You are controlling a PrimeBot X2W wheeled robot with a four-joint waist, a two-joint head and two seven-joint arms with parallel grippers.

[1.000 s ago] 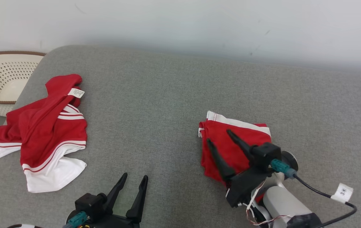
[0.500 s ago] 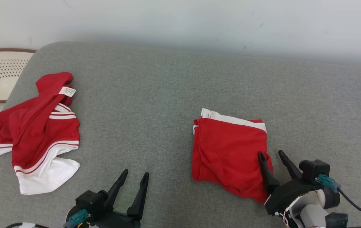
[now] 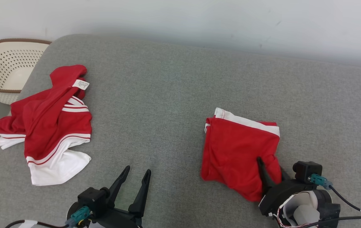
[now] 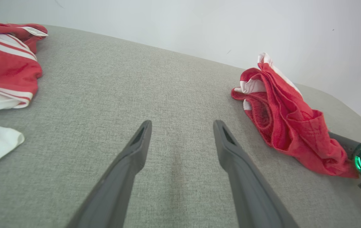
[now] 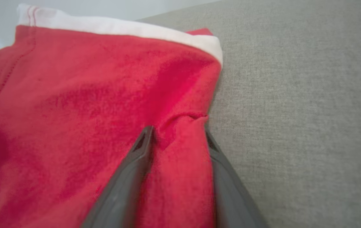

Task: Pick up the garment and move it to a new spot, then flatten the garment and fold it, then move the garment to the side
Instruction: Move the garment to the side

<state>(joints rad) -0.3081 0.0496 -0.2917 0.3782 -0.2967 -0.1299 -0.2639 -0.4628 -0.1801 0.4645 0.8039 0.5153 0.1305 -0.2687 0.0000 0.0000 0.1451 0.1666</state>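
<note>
The folded red garment (image 3: 237, 148) lies on the right of the grey cushion (image 3: 167, 95). The right gripper (image 5: 177, 133) straddles a ridge of its near edge — whether clamped, unclear — while the left gripper (image 3: 137, 170) stands spread, empty.

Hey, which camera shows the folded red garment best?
The head view: the whole folded red garment shows from above, white band included. The left wrist view sees it side-on, at right. The right wrist view is a close-up of its edge between the fingers of the right gripper.
</note>
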